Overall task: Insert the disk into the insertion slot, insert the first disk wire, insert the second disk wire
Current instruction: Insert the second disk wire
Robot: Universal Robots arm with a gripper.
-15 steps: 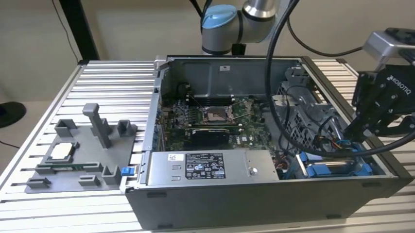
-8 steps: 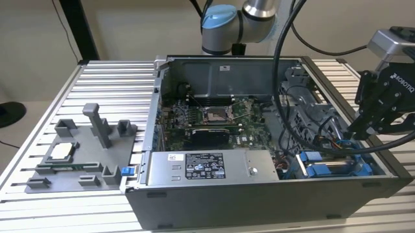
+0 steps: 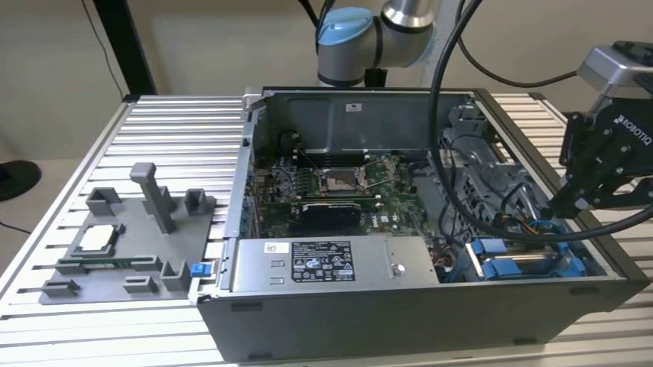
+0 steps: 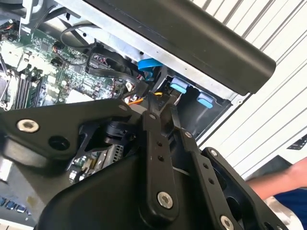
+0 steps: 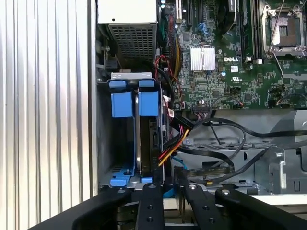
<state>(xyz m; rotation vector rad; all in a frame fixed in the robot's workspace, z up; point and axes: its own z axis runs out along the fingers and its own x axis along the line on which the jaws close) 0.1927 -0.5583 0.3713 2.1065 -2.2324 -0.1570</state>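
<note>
- Disk [image 3: 515, 265], in its blue carrier, sits in the insertion slot [image 5: 106, 143] at the lower right of the exterior view.
- Black cables [image 3: 490, 222] loop across the case [image 3: 408, 325] just above it, and coloured wires [image 5: 171, 139] run beside it.
- I see the power-supply box [image 3: 337, 264] beside the disk, on the exterior view's left.
- My hand [image 3: 559, 208] hangs just above the disk among the cables, pinched narrow. I cannot tell what it grips.

Printed label [image 3: 321, 261] on power-supply box [image 3: 408, 269]; lettering on motherboard [image 5: 230, 72].
</note>
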